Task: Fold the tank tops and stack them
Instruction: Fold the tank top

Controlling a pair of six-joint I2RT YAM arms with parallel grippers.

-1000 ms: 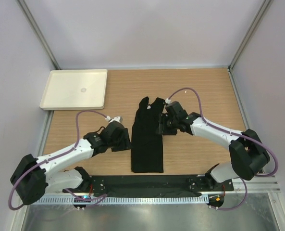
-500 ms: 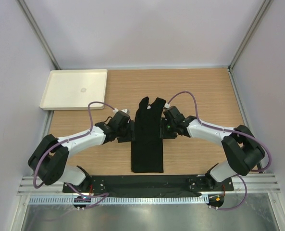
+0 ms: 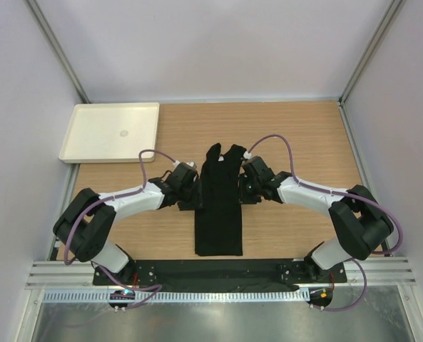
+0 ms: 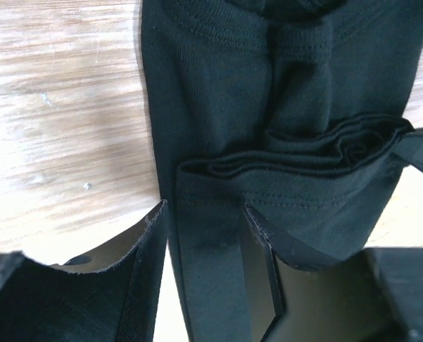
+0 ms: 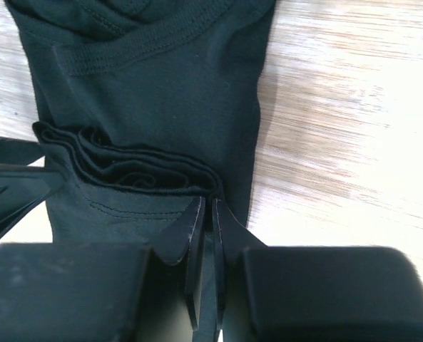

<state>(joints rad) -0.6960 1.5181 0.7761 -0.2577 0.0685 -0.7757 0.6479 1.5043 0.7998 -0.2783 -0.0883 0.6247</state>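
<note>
A wooden table [image 3: 289, 135] inside pale walls carries the work. Near its front edge lies the bottom fold of the black tank top [image 3: 218, 214], folded into a narrow strip at the table's middle. Halfway up, the left gripper [image 4: 204, 210] stands parted astride the strip's left edge, holding nothing. The right gripper [image 5: 204, 203] is pinched onto the right edge. If only that side lifts, the stacked layers could slide apart and undo the fold. The long axis runs near to far, straps pointing away from the arms. A white tray [image 3: 97, 135] sits far left.
</note>
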